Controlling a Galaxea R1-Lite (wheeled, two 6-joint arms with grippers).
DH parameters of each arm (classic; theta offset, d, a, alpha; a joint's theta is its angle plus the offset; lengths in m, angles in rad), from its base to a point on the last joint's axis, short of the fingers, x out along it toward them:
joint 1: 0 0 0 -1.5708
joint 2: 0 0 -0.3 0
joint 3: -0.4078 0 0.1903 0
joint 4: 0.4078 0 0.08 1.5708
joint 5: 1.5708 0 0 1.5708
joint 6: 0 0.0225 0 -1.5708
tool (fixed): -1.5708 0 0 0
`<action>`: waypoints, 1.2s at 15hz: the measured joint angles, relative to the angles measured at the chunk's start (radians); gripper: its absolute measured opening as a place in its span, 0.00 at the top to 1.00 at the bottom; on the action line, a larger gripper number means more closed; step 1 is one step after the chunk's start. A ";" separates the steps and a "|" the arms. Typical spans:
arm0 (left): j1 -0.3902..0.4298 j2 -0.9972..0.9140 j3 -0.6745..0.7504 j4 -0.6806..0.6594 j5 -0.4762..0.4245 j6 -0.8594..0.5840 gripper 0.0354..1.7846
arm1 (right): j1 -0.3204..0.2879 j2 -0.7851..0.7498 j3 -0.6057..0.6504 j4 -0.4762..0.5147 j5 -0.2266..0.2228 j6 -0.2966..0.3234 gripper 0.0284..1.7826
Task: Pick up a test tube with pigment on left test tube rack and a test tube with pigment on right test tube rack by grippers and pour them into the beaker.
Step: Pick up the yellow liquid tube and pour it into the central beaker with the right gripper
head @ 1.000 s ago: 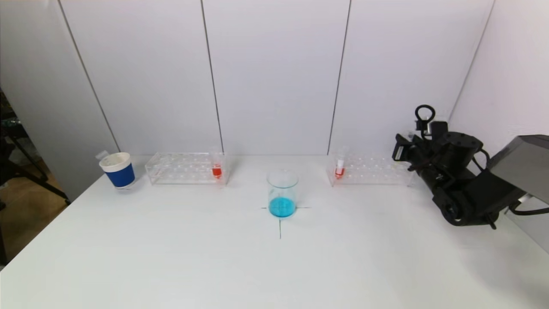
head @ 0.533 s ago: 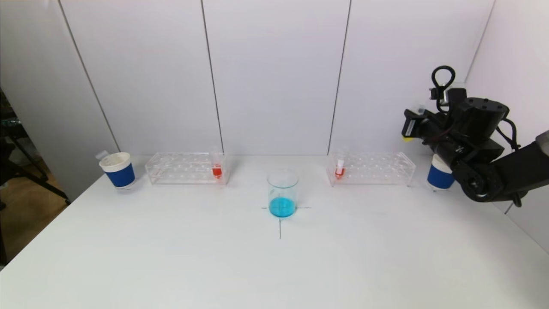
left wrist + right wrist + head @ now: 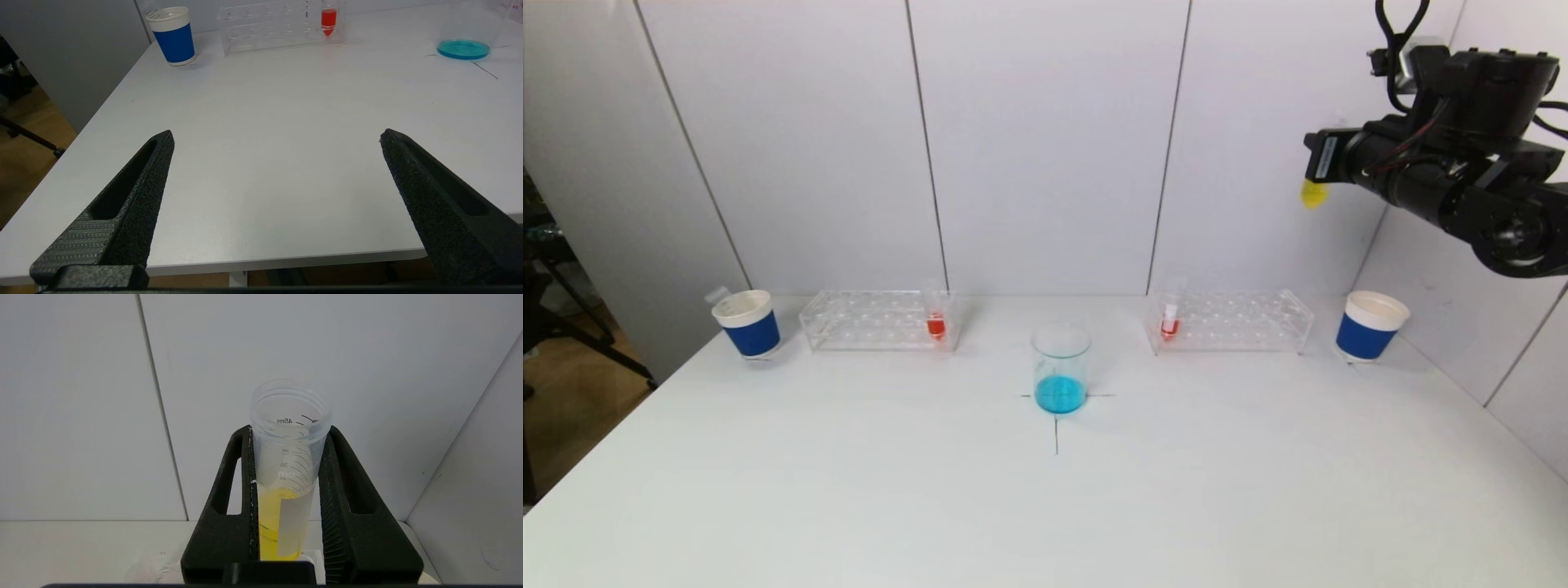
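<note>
The table (image 3: 849, 490) is white, crossed by thin dark lines under the clear beaker (image 3: 1061, 367), which holds turquoise liquid. Both clear racks carry tubes of red-orange pigment (image 3: 936, 326) (image 3: 1170, 327). Two cups (image 3: 747, 323) (image 3: 1369, 326) are blue with white rims. The right gripper (image 3: 288, 473) is black with ribbed pads; its tube (image 3: 286, 490) holds yellow liquid.

beaker (image 3: 1061, 367) between two racks (image 3: 878, 319), cups (image 3: 747, 322) at outer ends

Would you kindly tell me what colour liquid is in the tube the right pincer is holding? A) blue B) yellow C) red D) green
B: the right pincer is shut on a clear test tube whose lower part holds yellow liquid.
</note>
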 joint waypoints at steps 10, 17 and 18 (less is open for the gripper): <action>0.000 0.000 0.000 0.000 0.000 0.000 0.01 | 0.223 -0.091 -0.156 0.262 0.176 -0.310 0.74; 0.000 0.000 0.000 -0.001 0.000 0.000 0.01 | 0.342 -0.067 -0.057 0.243 0.189 -0.539 0.74; 0.000 0.000 0.000 -0.001 0.000 0.000 0.01 | 0.351 -0.064 -0.040 0.231 0.193 -0.551 0.74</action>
